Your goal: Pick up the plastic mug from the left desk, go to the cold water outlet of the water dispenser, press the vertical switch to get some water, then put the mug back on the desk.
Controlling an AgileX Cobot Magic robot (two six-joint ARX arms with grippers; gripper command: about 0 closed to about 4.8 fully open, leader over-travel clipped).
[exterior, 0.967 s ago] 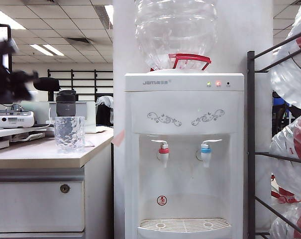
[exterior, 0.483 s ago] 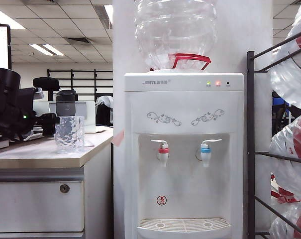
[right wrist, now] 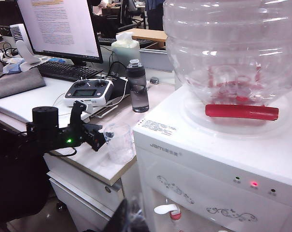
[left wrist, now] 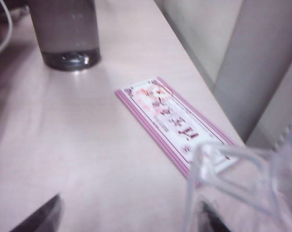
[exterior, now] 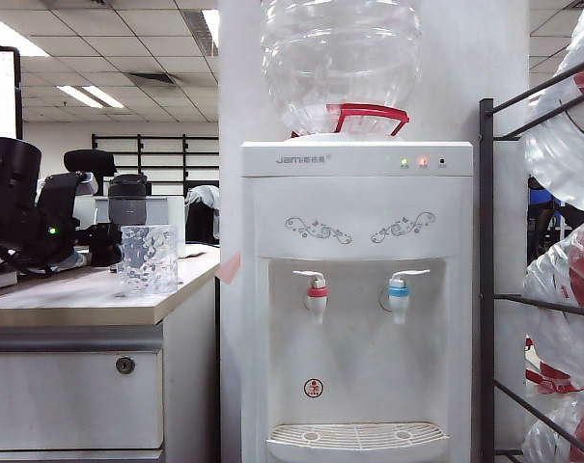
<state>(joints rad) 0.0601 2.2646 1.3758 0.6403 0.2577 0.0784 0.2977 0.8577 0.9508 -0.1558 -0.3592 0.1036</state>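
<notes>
Just at the tabletop point(exterior: 79, 299) edge stands the mug point(exterior: 150, 258), with the left claw point(exterior: 106, 244) spread wide beside it. Only the left wrist view shows a pink card point(left wrist: 172, 121). Barely visible, the right claw point(right wrist: 131, 217) hangs above the water dispenser point(right wrist: 208, 164); it is shut.

mug: plastic mug point(exterior: 150, 258) on left desk point(exterior: 79, 304), at water dispenser's point(exterior: 357, 289) nine o'clock
bottle: bottle point(exterior: 127, 201) at mug's eleven o'clock
left gripper: left gripper point(exterior: 106, 243) at mug's nine o'clock

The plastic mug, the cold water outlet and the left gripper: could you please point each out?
plastic mug point(exterior: 150, 258): exterior view, faceted wall.
cold water outlet point(exterior: 400, 287): exterior view, blue collar.
left gripper point(right wrist: 98, 138): right wrist view, between fingertips, beside the mug.
</notes>
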